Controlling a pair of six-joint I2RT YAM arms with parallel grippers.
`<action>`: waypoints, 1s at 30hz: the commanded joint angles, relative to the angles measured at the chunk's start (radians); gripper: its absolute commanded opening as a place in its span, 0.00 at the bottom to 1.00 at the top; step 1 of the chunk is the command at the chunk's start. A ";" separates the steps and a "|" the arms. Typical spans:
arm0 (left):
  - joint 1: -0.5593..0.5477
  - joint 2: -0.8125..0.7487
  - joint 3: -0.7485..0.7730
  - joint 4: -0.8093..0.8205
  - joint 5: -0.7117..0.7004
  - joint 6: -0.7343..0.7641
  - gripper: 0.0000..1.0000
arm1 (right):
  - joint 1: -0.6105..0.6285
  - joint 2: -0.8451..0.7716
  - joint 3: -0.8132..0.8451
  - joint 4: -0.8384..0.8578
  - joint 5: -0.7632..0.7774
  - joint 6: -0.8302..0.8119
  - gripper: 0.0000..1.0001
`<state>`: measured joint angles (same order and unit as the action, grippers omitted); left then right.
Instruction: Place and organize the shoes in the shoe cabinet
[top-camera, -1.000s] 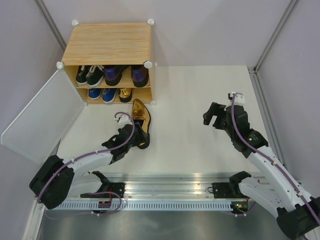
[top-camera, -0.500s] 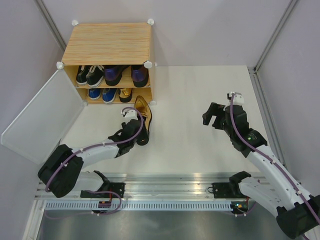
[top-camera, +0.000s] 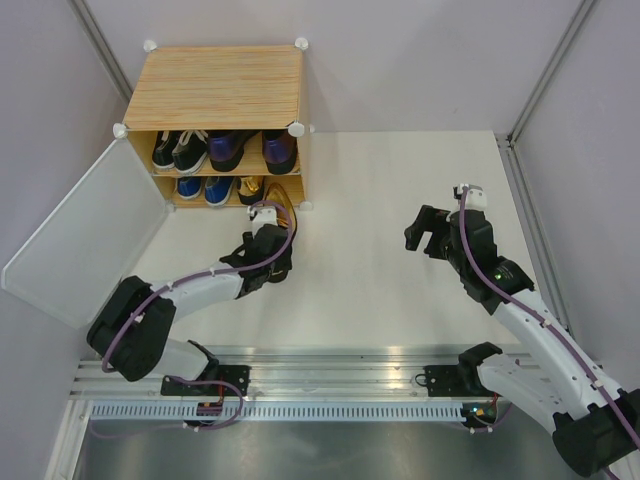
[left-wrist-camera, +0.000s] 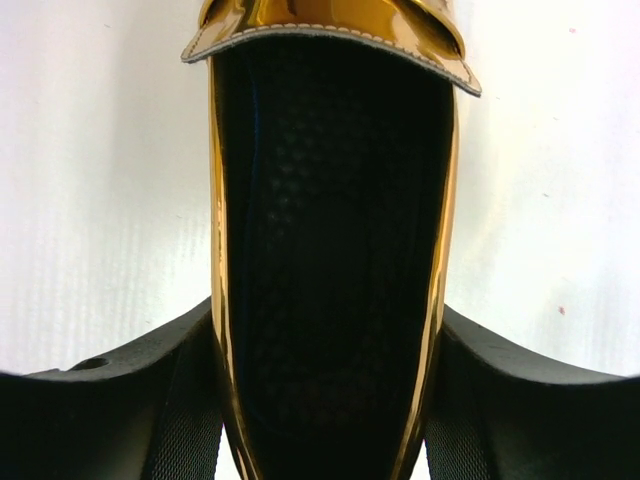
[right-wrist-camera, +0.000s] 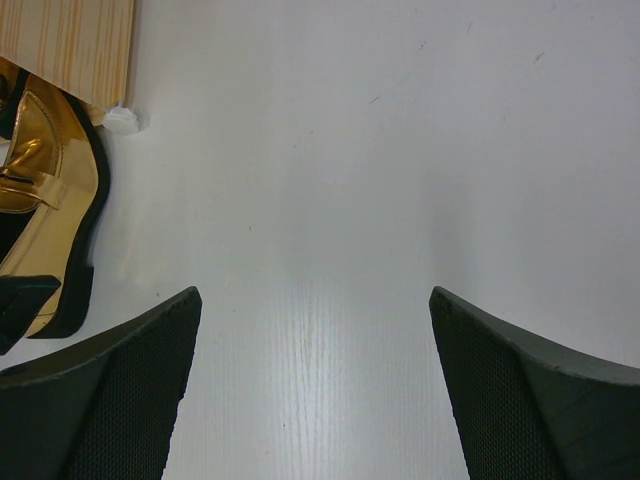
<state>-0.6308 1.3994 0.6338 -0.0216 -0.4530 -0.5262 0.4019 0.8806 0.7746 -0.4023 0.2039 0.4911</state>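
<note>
Shoe cabinet (top-camera: 220, 85): stands at the far left corner of the worktop (top-camera: 390, 190), wood-grain top up, with white round connectors at the corners. Pale door panel (top-camera: 85, 235): hangs swung wide open to the left. Upper shelf: holds black sneakers (top-camera: 178, 150) on the left and purple heels (top-camera: 250, 148) on the right. Lower shelf: holds blue sneakers (top-camera: 203, 187) on the left, then one gold heel (top-camera: 250, 187) beside them. Second gold heel (left-wrist-camera: 330, 250): lies just in front of the cabinet, toe end at the right side of the lower-shelf opening. Left gripper (left-wrist-camera: 328, 350): clamps this second gold heel across its rear sides, one finger on each flank. Right gripper (right-wrist-camera: 315, 340): hovers released over bare worktop, well apart from the cabinet, jaws spread wide with nothing between them.
</note>
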 joint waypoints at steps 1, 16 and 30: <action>0.060 0.012 0.073 -0.029 -0.075 0.078 0.02 | -0.003 -0.006 -0.001 0.034 -0.003 -0.014 0.98; 0.106 0.032 0.156 0.018 -0.030 0.270 0.02 | -0.002 -0.003 -0.003 0.036 -0.004 -0.016 0.98; 0.128 0.029 0.233 0.066 0.080 0.273 0.02 | -0.003 0.000 -0.001 0.037 -0.003 -0.014 0.98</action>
<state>-0.5117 1.4471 0.8055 -0.0849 -0.3611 -0.2478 0.4019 0.8806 0.7746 -0.3962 0.2024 0.4892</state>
